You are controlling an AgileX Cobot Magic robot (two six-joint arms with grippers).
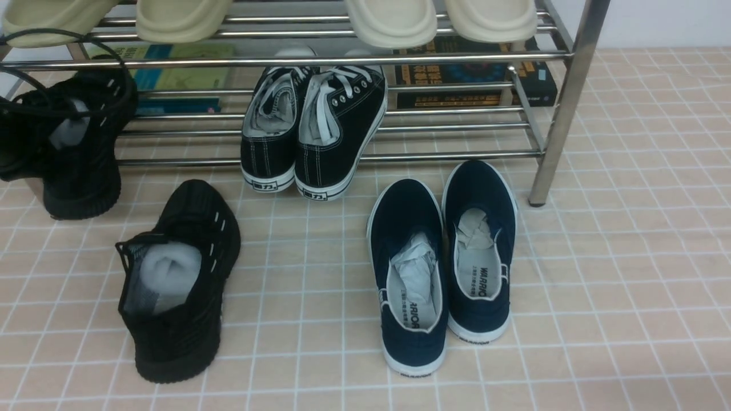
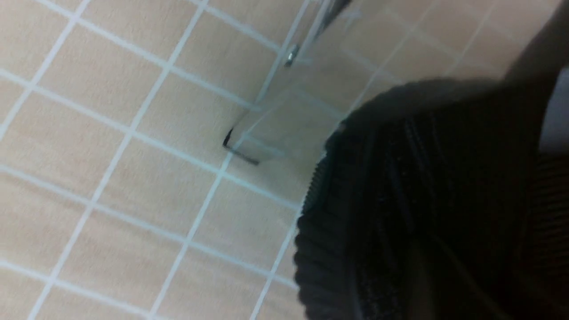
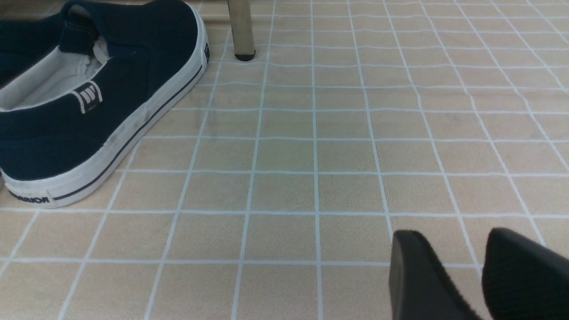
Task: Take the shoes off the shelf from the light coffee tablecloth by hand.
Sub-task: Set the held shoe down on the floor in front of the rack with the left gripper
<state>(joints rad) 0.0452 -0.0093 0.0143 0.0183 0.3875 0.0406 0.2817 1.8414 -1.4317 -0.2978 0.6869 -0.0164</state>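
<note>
Roughly halfway, I'd say. One black knit sneaker (image 1: 177, 279) already sits on the light coffee tablecloth (image 1: 628, 257), lower left of the front view, clear of the chrome shoe rack (image 1: 342, 57). The other sneaker (image 1: 80, 148) is at the far left edge, tilted by the rack's end, right up against the left gripper (image 1: 14, 145). Can't tell if that one's actually clamped on it, the jaws are hidden. Right gripper (image 3: 453, 249) hovers low near the navy slip-ons (image 1: 440, 268), fingers a little apart, empty. Left to do: get that other sneaker down beside the first.
</note>
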